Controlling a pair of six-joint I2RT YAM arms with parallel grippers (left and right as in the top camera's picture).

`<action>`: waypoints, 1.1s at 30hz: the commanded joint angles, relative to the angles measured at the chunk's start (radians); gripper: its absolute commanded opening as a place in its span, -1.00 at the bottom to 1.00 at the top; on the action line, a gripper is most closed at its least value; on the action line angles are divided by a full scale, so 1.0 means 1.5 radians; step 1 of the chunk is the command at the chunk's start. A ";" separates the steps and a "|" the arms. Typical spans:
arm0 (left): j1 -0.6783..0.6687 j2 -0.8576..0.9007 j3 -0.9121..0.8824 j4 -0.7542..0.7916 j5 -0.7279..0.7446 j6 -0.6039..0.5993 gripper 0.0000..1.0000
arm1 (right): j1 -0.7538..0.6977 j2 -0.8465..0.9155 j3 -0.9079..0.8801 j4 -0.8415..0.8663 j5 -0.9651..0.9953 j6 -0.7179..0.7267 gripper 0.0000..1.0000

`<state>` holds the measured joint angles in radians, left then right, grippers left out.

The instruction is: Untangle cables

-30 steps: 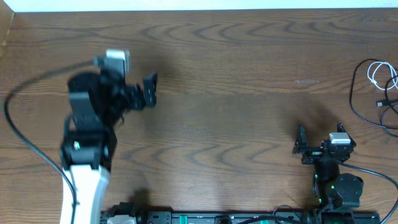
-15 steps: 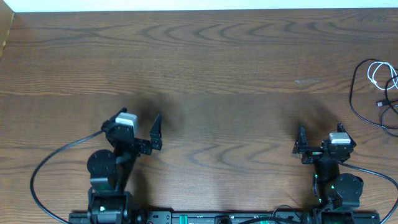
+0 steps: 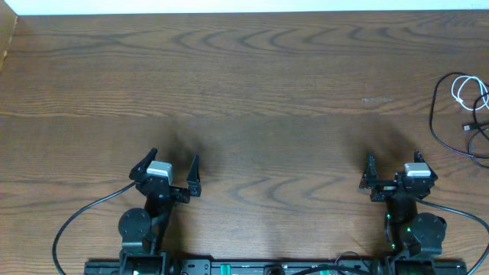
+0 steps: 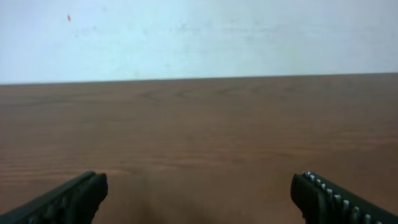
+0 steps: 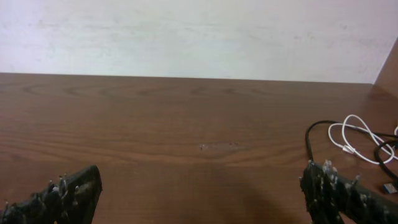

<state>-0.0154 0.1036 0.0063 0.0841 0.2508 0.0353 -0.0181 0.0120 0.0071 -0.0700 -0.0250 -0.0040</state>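
At right edge of table (image 3: 267, 76): black cable (image 3: 432, 114) and white cable (image 3: 456, 90), looped together. Likely light, limp; best pinched near plug (image 3: 467, 128). Left gripper (image 3: 172, 162), right gripper (image 3: 393, 164) both spread wide, empty.

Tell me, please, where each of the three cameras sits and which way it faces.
Overhead: fixed above the table, looking straight down; left gripper and right gripper show, both open, cables at the right edge.
Left wrist: on the left arm, low, facing across the table to the wall; its two fingertips show.
Right wrist: same on the right arm; its fingertips show.
Shared: overhead and right wrist both show the cables.
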 commanded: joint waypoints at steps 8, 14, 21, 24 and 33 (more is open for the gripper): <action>-0.004 -0.068 -0.002 -0.091 -0.019 0.011 1.00 | 0.005 -0.004 -0.001 -0.003 0.005 0.000 0.99; -0.004 -0.068 -0.002 -0.091 -0.019 0.011 1.00 | 0.005 -0.004 -0.001 -0.003 0.005 0.000 0.99; -0.004 -0.066 -0.002 -0.091 -0.019 0.011 1.00 | 0.005 -0.004 -0.001 -0.003 0.005 0.000 0.99; -0.004 -0.066 -0.002 -0.091 -0.019 0.011 1.00 | 0.005 -0.004 -0.001 -0.003 0.005 0.000 0.99; -0.004 -0.066 -0.002 -0.091 -0.018 0.011 1.00 | 0.005 -0.004 -0.001 -0.003 0.005 0.000 0.99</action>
<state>-0.0170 0.0109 0.0132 -0.0029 0.2108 0.0353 -0.0181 0.0116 0.0071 -0.0704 -0.0250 -0.0040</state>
